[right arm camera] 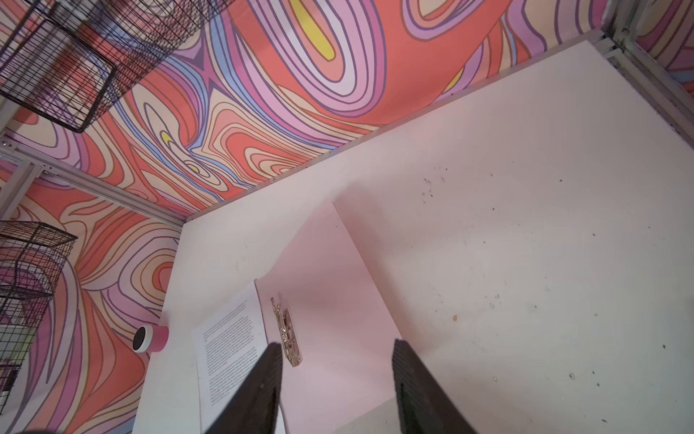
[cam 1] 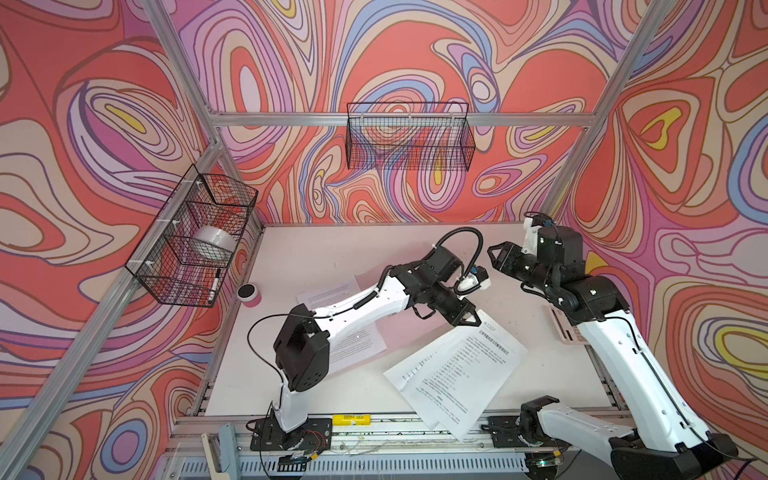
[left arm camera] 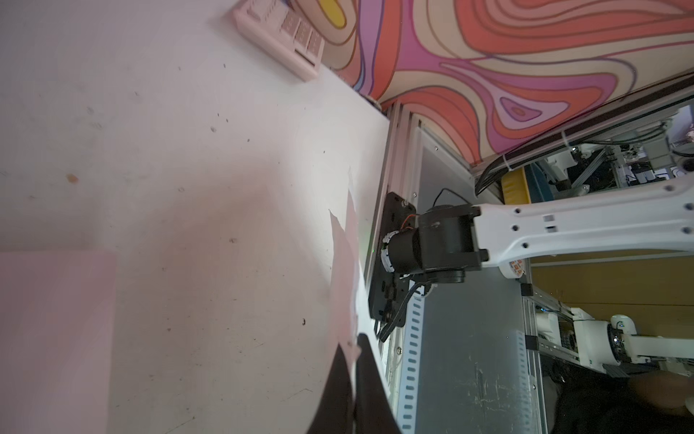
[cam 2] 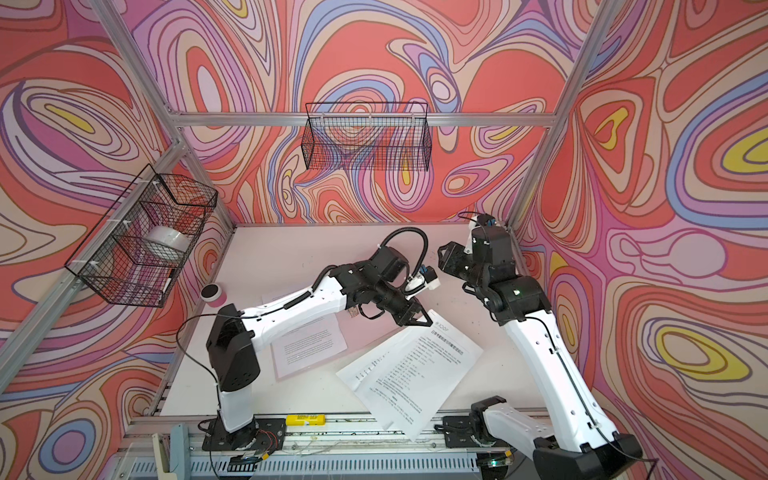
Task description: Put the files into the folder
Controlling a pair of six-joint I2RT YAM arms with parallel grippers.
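Left tool [left arm camera: 355, 344] sits right up against the lens in the left wrist view, dark fingers [left arm camera: 334, 394] pressed together on the edge of the files [left arm camera: 343, 278]. The paper runs edge-on, straight out past the tips. Off to one side of the tool, flat on the counter [left arm camera: 169, 131], there's a pale pink stretch of the folder [left arm camera: 52, 338]. Well beyond the tips, a pink keypad [left arm camera: 281, 37] lies by the wall.

Over to the right wrist view: right tool [right arm camera: 337, 344] hovers with its fingers [right arm camera: 263, 387] spread apart, nothing between them. Beneath that gap the folder [right arm camera: 330, 285] lies open. Its metal clip [right arm camera: 287, 332] sits just beside one fingertip. A printed sheet [right arm camera: 229, 357] rests on the folder's other half, partly hidden by that same finger. Out past the sheet, a pink pot [right arm camera: 150, 338] stands near the wall.

Top views now, and both agree. The left tool [cam 1: 473, 320] [cam 2: 424, 320] stretches across the middle, pinching the far corner of the files [cam 1: 457, 374] [cam 2: 411, 370]. The stack trails back from the tool toward the robot, its last corner lying over the front rail. Behind the tool, under its own forearm, lies the folder [cam 1: 405, 334] with the sheet [cam 1: 357, 345] on it. The right tool [cam 1: 494, 259] [cam 2: 442, 259] hangs above the counter [cam 1: 332, 249], beyond the left tool and apart from it, jaws parted and holding nothing.
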